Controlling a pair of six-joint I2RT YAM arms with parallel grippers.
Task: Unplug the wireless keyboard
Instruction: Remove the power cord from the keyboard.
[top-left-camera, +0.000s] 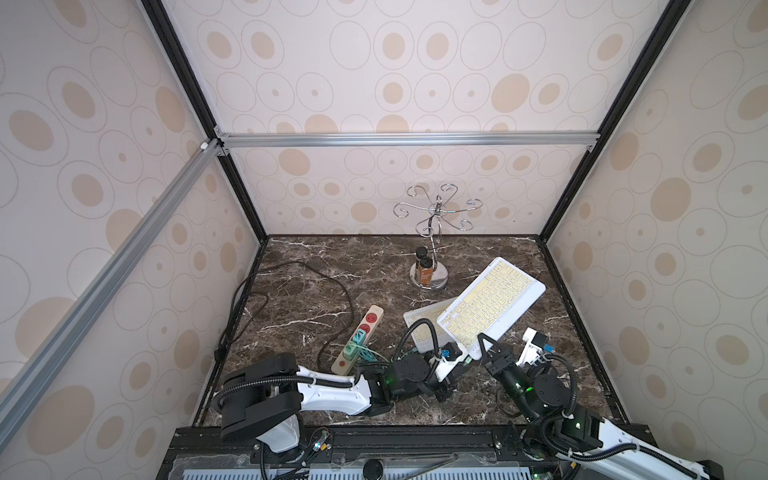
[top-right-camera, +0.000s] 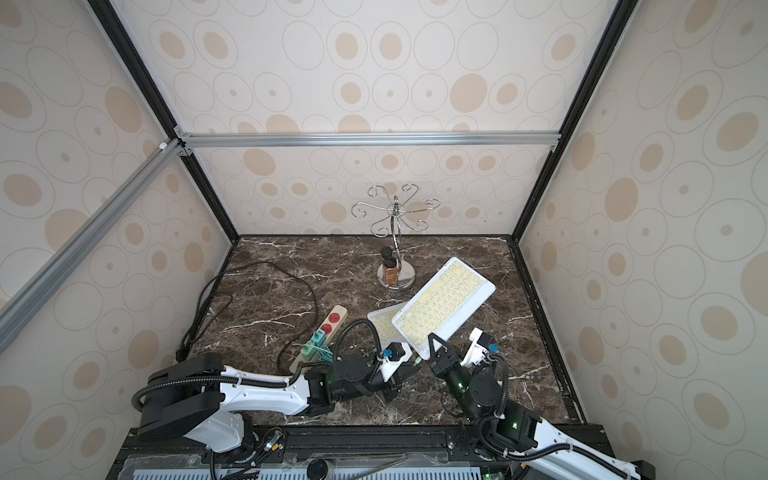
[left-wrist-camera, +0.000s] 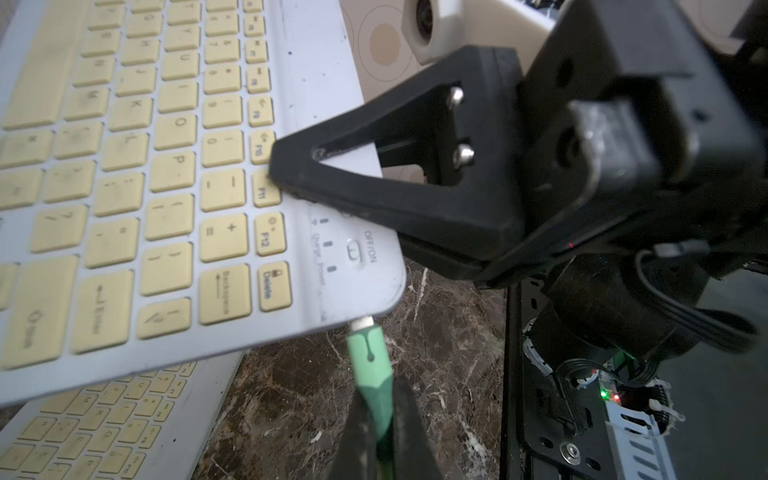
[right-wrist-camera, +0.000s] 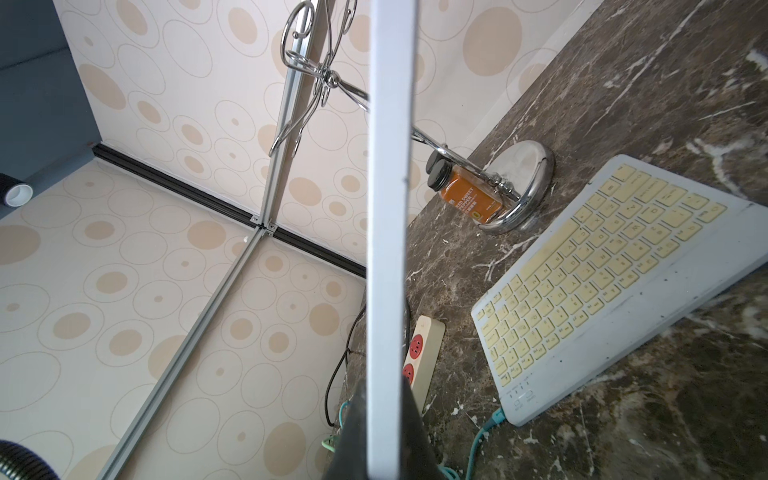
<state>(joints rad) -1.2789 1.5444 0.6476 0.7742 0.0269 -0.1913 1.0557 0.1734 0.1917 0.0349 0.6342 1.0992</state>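
R gripper clamps near edge of upper kbd, tilted over 2nd kbd. L gripper at its near corner by green plug. Left of both: power strip.
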